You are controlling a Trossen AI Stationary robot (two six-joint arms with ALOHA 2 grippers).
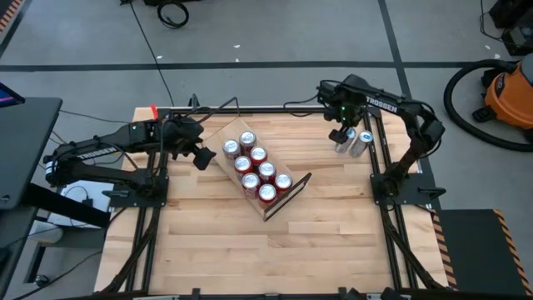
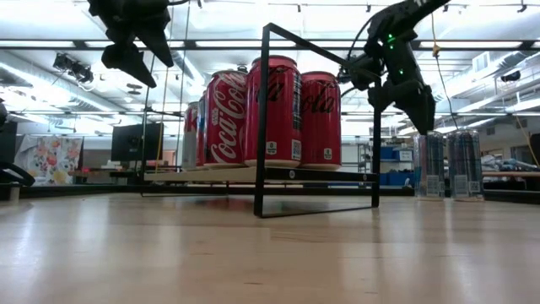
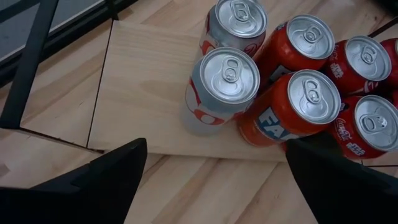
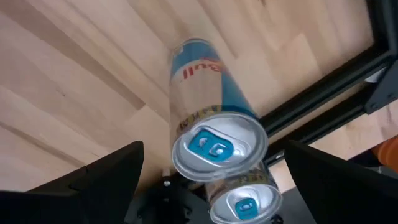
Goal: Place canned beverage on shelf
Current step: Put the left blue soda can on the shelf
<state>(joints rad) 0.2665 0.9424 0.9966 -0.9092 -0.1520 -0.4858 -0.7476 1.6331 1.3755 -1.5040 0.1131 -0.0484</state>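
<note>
The scene is evenly lit by ceiling strip lights (image 2: 278, 44); the wooden table (image 2: 253, 253) foreground is blurred, and glare is seen overhead.

Rear cans on the shelf (image 2: 253, 174) mostly masked in the low view by the front red cans (image 2: 272, 110); row count not readable there. Shelf's far end cut by the left wrist picture's edge, with the outermost red can (image 3: 393, 59) only partly seen. Second slim can (image 4: 244, 200) half covered by the nearer slim can (image 4: 211, 124) and clipped at the picture's edge. Lettering on the nearer one only partly legible. Room behind the table soft in focus but recognisable as a lab or office.
</note>
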